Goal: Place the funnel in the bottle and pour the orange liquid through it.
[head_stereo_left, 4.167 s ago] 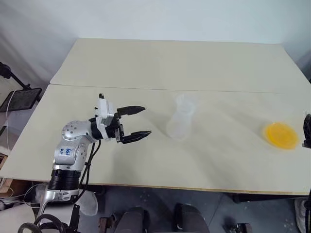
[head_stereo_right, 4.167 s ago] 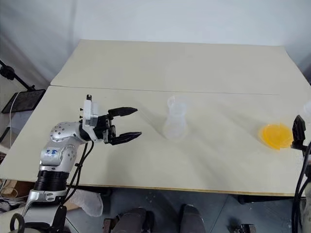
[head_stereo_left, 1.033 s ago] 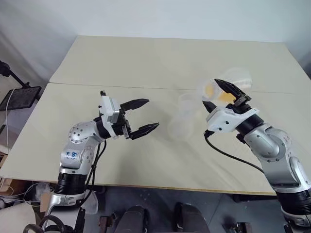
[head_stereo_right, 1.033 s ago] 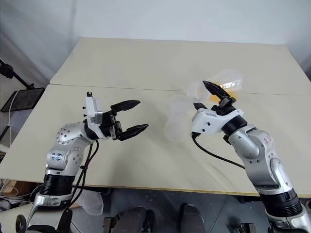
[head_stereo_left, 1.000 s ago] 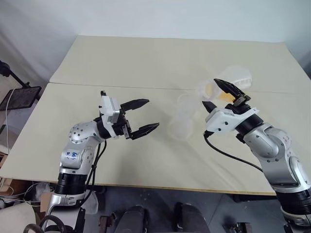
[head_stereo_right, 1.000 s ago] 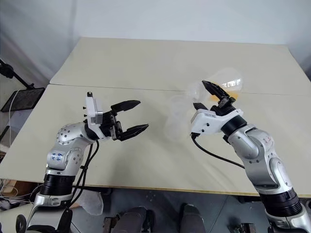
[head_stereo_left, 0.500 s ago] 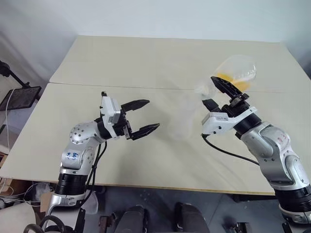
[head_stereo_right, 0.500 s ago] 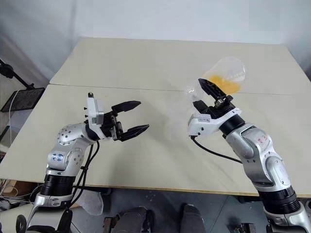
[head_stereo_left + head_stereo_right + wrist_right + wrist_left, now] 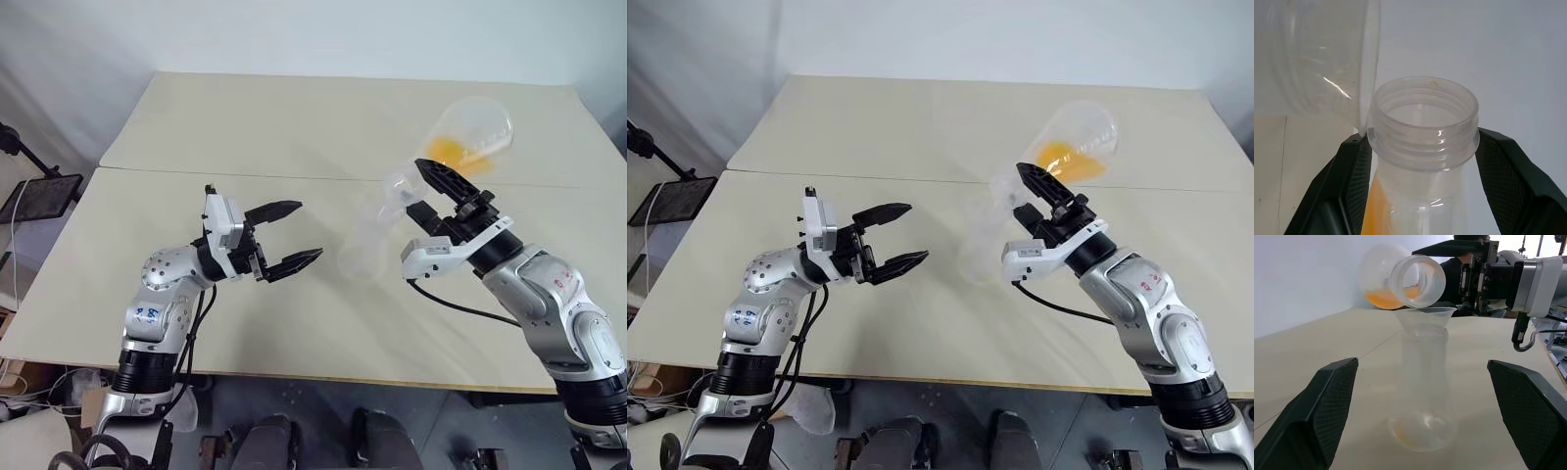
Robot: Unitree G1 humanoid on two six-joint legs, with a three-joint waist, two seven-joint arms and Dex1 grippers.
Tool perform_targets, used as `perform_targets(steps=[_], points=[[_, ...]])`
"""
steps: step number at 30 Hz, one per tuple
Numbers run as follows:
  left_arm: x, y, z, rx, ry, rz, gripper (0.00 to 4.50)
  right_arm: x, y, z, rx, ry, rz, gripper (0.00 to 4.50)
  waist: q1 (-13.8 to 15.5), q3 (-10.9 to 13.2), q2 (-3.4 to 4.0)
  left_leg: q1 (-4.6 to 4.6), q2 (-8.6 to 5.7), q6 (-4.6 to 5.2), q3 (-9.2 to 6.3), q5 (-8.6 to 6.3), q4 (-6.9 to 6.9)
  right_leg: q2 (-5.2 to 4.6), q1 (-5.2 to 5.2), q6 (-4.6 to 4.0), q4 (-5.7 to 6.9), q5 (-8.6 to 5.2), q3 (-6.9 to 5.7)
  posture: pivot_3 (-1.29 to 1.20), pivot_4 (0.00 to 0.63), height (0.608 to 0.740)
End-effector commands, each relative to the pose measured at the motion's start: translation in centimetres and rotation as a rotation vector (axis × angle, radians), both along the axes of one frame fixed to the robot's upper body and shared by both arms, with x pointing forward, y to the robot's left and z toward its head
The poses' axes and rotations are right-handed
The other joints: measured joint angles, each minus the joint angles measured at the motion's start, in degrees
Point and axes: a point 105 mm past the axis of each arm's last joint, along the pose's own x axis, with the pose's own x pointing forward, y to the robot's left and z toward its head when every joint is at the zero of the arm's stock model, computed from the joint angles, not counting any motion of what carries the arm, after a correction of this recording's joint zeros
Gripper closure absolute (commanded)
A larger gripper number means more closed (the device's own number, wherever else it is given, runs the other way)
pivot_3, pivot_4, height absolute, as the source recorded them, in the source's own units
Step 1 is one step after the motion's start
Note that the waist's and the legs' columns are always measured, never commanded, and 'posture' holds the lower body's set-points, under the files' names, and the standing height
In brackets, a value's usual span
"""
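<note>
Right tool (image 9: 428, 191), clenching the flask (image 9: 468, 132), is tipping it further over the funnel (image 9: 1425, 316) in the bottle (image 9: 1422, 396); pour starting, left tool (image 9: 292, 233) idling released.

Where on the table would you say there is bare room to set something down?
The far table beyond the seam is bare, as is the near right corner. It is crowded around the bottle, between the left end effector and right end effector.

The bottle (image 9: 364, 245) and funnel (image 9: 1424, 316) fade into the pale bench (image 9: 294, 127) from above, outlines hard to trace. Behind the flask (image 9: 1396, 279), a dark-clothed person (image 9: 1452, 276) is mostly hidden by the right arm. The flask's base runs off the right wrist view.
</note>
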Motion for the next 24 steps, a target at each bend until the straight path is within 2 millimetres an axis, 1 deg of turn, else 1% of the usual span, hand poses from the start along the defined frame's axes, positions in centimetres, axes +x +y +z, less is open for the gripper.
perform_targets(steps=[1, 13, 24], points=[[-0.50, -0.11, 0.56, -0.013, -0.036, -0.007, 0.00, -0.57, -0.28, 2.14, -0.010, -0.107, -0.004, 1.74, 0.0, 0.0, 0.00, 0.00, 0.00, 0.00, 0.00, 0.00, 0.00, 0.00, 0.00, 0.00, 0.00, 0.00, 0.00, 0.00, 0.150, 0.740], [-0.55, -0.14, 0.60, -0.018, -0.036, -0.009, 0.00, -0.41, -1.12, 2.23, -0.048, -0.137, -0.045, 1.74, 0.0, 0.0, 0.00, 0.00, 0.00, 0.00, 0.00, 0.00, 0.00, 0.00, 0.00, 0.00, 0.00, 0.00, 0.00, 0.00, 0.150, 0.740], [-0.86, -0.06, 0.80, -0.033, -0.035, -0.018, 0.00, -0.27, -0.81, 1.97, -0.073, -0.151, -0.035, 1.74, 0.0, 0.0, 0.00, 0.00, 0.01, -0.01, 0.00, 0.01, 0.00, 0.01, 0.00, 0.00, -0.01, 0.00, 0.01, 0.00, 0.150, 0.740]])
